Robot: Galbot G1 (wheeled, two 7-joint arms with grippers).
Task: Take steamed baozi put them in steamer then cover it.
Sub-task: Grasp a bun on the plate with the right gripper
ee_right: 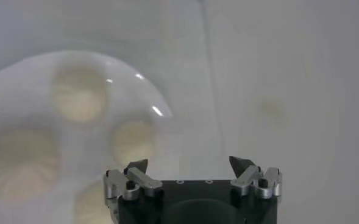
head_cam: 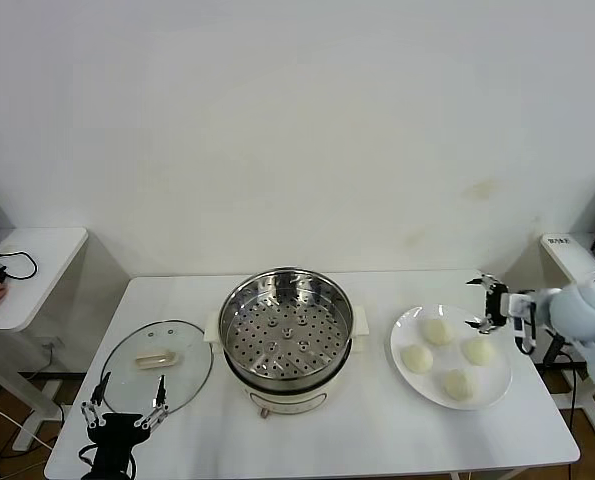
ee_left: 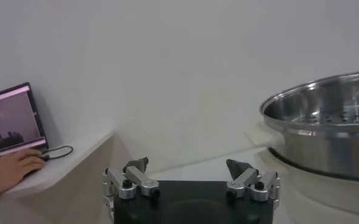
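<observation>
A white table (head_cam: pixel 377 440) is set against a plain white wall. Four steamed baozi (head_cam: pixel 437 331) are laid on a white plate (head_cam: pixel 407 380) at the right of the table, well apart from the steamer (head_cam: pixel 287 335), which is placed at the centre with its perforated tray bare. The cover (head_cam: pixel 157 355) is laid flat on the table just left of the steamer. The right gripper (head_cam: pixel 489 303) is held above the plate's far right edge, fingers spread, nothing grasped; in its wrist view the buns are blurred. The left gripper (head_cam: pixel 125 405) is parked at the cover's near edge, fingers spread and empty. A side desk (head_cam: pixel 37 250) at far left is partly cut off.
</observation>
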